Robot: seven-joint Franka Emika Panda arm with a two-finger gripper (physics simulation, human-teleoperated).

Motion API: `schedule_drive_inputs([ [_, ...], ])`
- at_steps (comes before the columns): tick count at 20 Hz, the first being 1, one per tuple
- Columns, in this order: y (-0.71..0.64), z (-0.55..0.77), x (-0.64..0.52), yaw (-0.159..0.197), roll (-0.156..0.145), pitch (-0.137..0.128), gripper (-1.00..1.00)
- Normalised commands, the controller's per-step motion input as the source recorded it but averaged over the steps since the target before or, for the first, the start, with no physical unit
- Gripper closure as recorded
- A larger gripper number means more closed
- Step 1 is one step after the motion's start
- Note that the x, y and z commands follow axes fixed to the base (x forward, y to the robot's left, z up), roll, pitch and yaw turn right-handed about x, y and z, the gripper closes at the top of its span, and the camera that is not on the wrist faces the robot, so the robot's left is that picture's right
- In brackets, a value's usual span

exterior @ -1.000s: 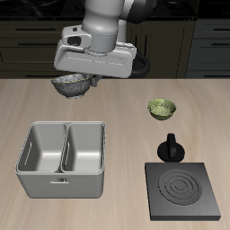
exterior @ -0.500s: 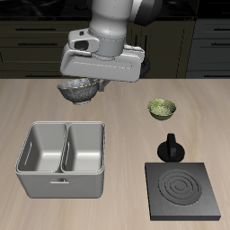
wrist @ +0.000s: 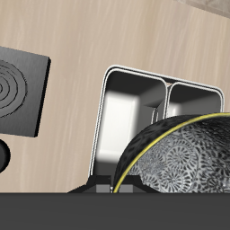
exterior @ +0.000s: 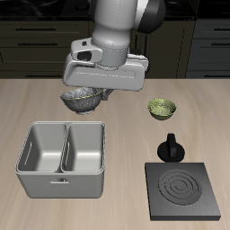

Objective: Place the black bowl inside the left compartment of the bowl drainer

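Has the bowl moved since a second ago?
Yes. The black bowl, held in the pincer, has come nearer the drainer and the table's front edge, and now sits just behind the drainer's back rim.

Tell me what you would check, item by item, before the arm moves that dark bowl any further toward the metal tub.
1. Bowl held: the black bowl hangs off the table under the gripper, so it looks gripped. Ok.
2. Finger contact on the rim: hidden behind the gripper body in both views. Cannot tell.
3. Bowl over the target: it hangs behind the bowl drainer, not above the left compartment. Not ok yet.
4. Left compartment free: nothing lies in it. Ok.
5. Path clear: the yellow-green bowl and the stove plate sit well off to the side. Ok.
6. Bowl level: it seems slightly tilted. Cannot tell for sure.
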Motion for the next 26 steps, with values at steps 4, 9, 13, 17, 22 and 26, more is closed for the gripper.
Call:
schedule_drive_inputs([
  [4, 0.06, -0.23, 0.04, -0.006, 0.018, 0.028, 1.0],
  [9, 0.09, -0.35, -0.06, 0.002, 0.051, 0.029, 1.0],
  [13, 0.0, -0.26, -0.1, -0.011, 0.024, 0.016, 1.0],
  [17, -0.09, -0.3, -0.1, -0.014, 0.008, 0.031, 1.0],
  [22, 0.02, -0.17, -0.13, -0.006, 0.025, 0.008, 1.0],
  [26, 0.07, -0.12, -0.1, -0.014, 0.018, 0.009, 1.0],
])
